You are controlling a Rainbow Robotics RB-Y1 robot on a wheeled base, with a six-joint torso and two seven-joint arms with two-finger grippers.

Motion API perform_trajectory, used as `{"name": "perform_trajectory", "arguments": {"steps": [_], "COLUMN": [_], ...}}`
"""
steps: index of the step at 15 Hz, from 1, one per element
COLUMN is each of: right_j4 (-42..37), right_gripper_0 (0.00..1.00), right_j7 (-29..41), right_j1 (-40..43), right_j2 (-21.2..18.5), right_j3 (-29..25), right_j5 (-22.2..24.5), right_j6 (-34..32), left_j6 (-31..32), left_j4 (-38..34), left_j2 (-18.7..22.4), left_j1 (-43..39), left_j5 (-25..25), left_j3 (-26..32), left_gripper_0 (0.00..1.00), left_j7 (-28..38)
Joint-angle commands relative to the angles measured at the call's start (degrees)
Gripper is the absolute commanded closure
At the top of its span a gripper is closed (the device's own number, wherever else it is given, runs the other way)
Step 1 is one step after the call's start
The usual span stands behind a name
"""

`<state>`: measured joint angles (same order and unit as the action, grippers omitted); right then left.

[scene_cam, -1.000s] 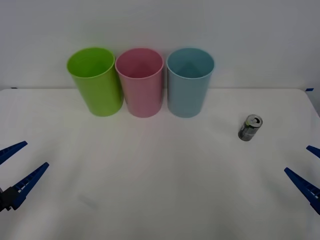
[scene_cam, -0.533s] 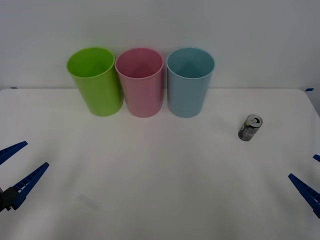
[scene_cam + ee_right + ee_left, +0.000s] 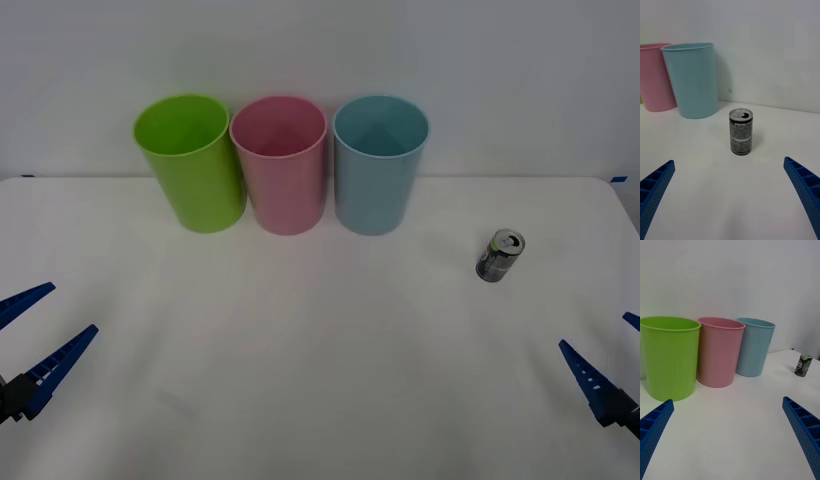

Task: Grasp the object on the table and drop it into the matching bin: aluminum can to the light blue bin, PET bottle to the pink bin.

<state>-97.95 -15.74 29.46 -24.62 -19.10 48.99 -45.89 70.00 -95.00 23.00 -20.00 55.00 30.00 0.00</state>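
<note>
White table (image 3: 320, 380) and a pale wall form the setting. Upright on the table stands the can (image 3: 500, 255), well apart from the blue bin (image 3: 380, 165), the pink bin (image 3: 280, 165) beside that. The right gripper (image 3: 612, 372), fingers spread, is to be centred on the can body before closing. The left gripper (image 3: 30, 340) is held apart, idle. The can's lettering is resolved in the right wrist view.

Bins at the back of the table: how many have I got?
3, in one row by the wall: lime green bin on the robot's left, pink bin in the middle, light blue bin on the right, nearest the aluminum can. None looks hidden.
</note>
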Motion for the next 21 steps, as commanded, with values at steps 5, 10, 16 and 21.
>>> {"name": "perform_trajectory", "arguments": {"steps": [5, 10, 16, 21], "right_j4": [7.78, 9.89, 10.94, 15.86], "right_gripper_0": [0.00, 0.00, 0.00, 0.00], "right_j7": [-1.66, -3.15, -4.38, -4.56], "right_j1": [-5.64, -9.95, -14.08, -20.05], "right_j2": [1.77, 5.28, 8.88, 11.08], "right_j3": [3.89, 5.65, 8.64, 8.55], "right_j5": [-0.65, 1.28, 3.48, 6.03], "right_j6": [3.53, 8.36, 16.53, 18.29], "left_j6": [0.00, 0.00, 0.00, 0.00], "left_j4": [0.00, 0.00, 0.00, 0.00], "left_j2": [0.00, 0.00, 0.00, 0.00], "left_j1": [0.00, 0.00, 0.00, 0.00], "left_j5": [0.00, 0.00, 0.00, 0.00], "left_j3": [0.00, 0.00, 0.00, 0.00], "left_gripper_0": [0.00, 0.00, 0.00, 0.00], "left_j7": [0.00, 0.00, 0.00, 0.00]}}
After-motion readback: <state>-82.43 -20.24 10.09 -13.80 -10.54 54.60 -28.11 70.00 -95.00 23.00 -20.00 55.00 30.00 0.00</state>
